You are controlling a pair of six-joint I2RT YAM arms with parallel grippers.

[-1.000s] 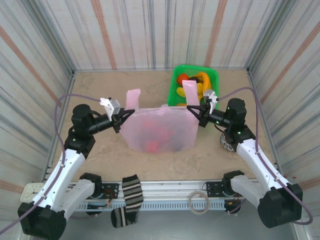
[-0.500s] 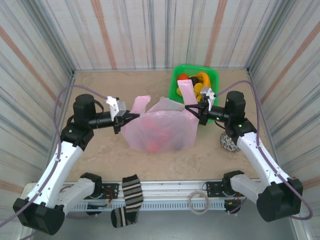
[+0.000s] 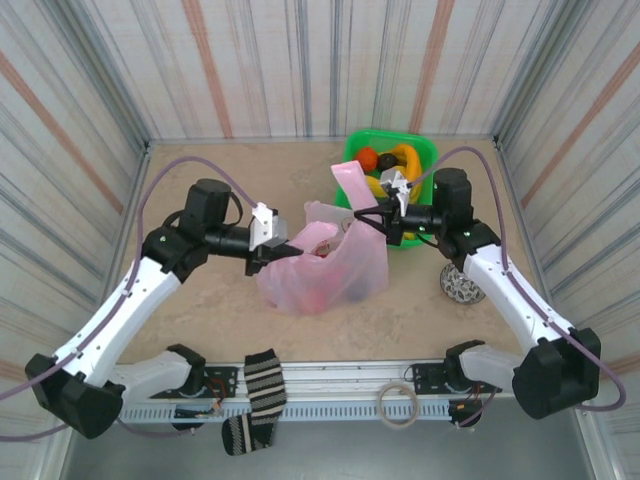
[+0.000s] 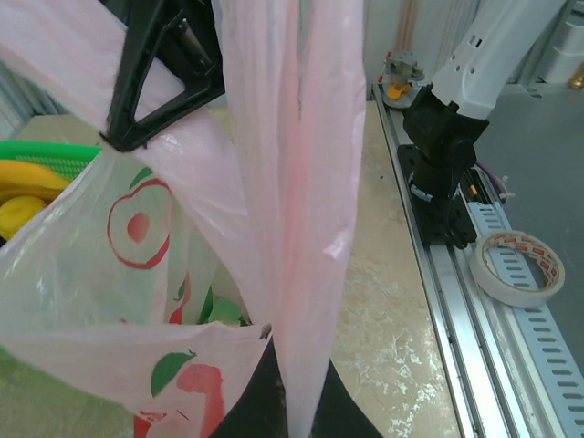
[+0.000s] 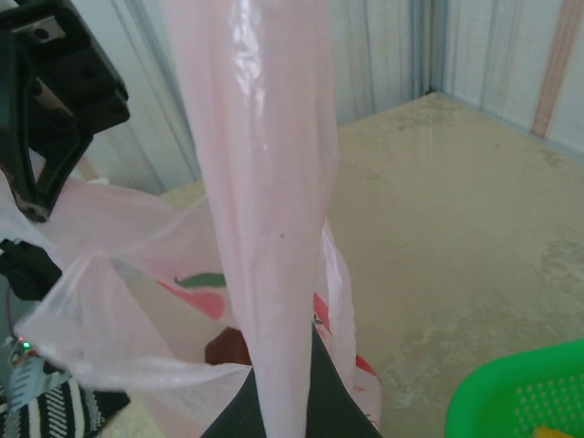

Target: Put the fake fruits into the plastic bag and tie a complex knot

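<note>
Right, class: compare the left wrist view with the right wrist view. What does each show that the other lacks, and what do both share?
Left wrist view, not the right: a white roll of tape beside the slotted metal rail. Right wrist view, not the left: a black-and-white striped sock. Both: the thin translucent pink plastic bag, one strap pinched in the shut left pincer, another in the shut right pincer, and the green plastic basket.

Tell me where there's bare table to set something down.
Free: the far-left corner behind the left arm, and the strip between bag and near rail. Crowded: the centre around the bag, and the basket corner.
</note>
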